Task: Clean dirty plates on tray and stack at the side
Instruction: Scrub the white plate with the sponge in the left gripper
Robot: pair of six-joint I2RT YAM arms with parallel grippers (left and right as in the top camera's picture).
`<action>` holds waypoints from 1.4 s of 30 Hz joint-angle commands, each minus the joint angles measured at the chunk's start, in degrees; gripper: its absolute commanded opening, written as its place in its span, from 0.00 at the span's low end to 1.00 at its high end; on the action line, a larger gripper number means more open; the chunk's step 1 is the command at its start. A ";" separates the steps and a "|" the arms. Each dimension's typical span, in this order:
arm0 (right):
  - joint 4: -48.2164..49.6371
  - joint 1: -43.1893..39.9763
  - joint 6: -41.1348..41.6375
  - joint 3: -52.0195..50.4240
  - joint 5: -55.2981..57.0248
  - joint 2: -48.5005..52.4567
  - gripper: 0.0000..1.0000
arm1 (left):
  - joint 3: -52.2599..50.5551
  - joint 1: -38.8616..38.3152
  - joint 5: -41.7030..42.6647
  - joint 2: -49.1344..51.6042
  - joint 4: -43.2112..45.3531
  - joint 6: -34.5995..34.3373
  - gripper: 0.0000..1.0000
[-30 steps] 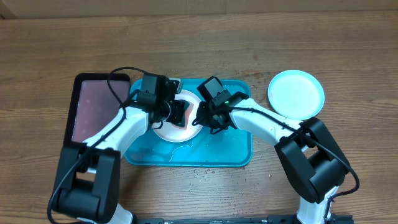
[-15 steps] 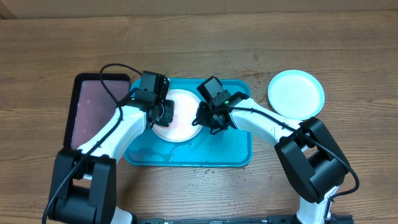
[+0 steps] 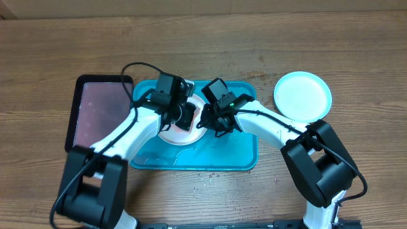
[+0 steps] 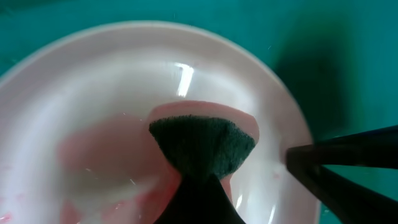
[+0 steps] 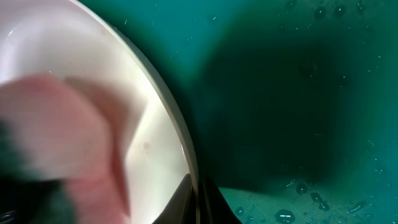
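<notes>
A white plate [image 3: 175, 135] with red smears lies on the turquoise tray [image 3: 235, 150]. My left gripper [image 3: 183, 116] is shut on a pink sponge with a dark green scouring face [image 4: 202, 140] and presses it on the plate's wet inside [image 4: 93, 93]. My right gripper [image 3: 205, 119] is shut on the plate's right rim [image 5: 186, 149], one finger inside and one outside. Its fingers [image 4: 339, 158] show in the left wrist view. A light blue plate [image 3: 303, 95] lies on the table at the right. The yellow-green plate is out of view.
A black-rimmed pinkish tray [image 3: 98, 113] lies left of the turquoise tray. Water drops sit on the turquoise tray floor [image 5: 311, 199] and on the table in front of it [image 3: 206, 177]. The table is bare wood.
My left gripper swept the sponge left across the plate, then back right toward my right gripper. The right arm and the plate have not moved.
</notes>
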 commanded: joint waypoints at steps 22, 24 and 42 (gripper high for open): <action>0.57 0.24 0.22 1.03 0.09 0.50 0.05 | 1.18 3.96 4.79 -8.35 -2.93 0.02 0.04; 0.59 0.24 0.22 1.03 0.09 0.50 0.05 | 1.18 2.93 3.91 -7.32 -2.95 0.07 0.05; 0.55 0.24 0.22 1.03 0.09 0.50 0.05 | 3.17 8.37 -10.32 -3.72 -3.82 -0.87 0.04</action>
